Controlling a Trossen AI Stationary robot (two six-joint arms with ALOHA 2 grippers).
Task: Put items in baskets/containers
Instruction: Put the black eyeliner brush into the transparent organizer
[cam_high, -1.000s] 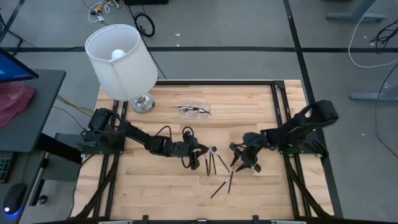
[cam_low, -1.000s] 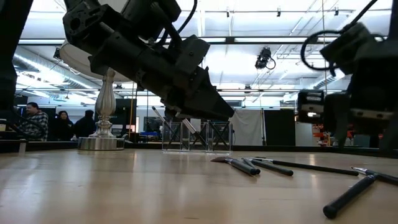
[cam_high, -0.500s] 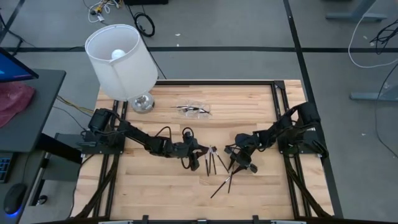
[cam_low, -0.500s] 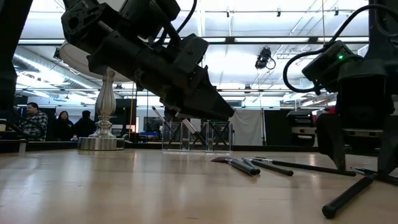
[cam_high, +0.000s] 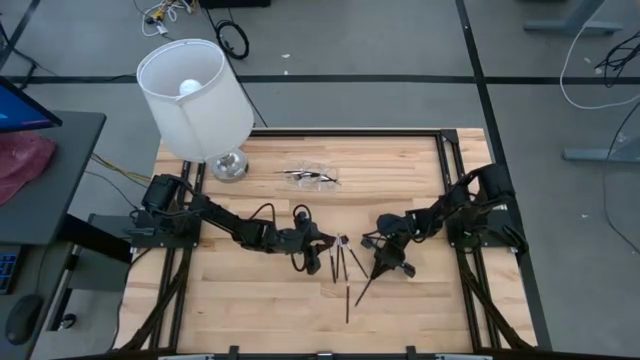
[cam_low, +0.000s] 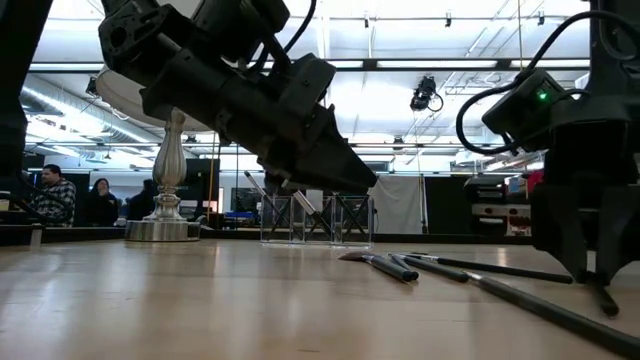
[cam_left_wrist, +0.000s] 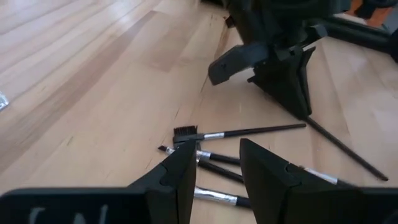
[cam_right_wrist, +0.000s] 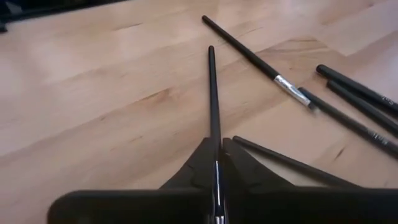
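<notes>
Fingers of the left gripper (cam_high: 322, 240) stand apart over the surface (cam_high: 250, 310) with nothing between them — it hangs just beside the cluster of brushes (cam_high: 342, 262), probably waiting its turn. To its right, the right gripper (cam_high: 383, 266) is down at the wood with its fingers (cam_right_wrist: 239, 163) clamped together on one brush (cam_right_wrist: 212, 99), whose handle juts out forward past the tips; gripping near one end likely lets the long shaft trail free for the lift. Behind both, well apart near the lamp (cam_high: 195, 95), sits the clear container (cam_high: 311, 177), already holding a few brushes.
</notes>
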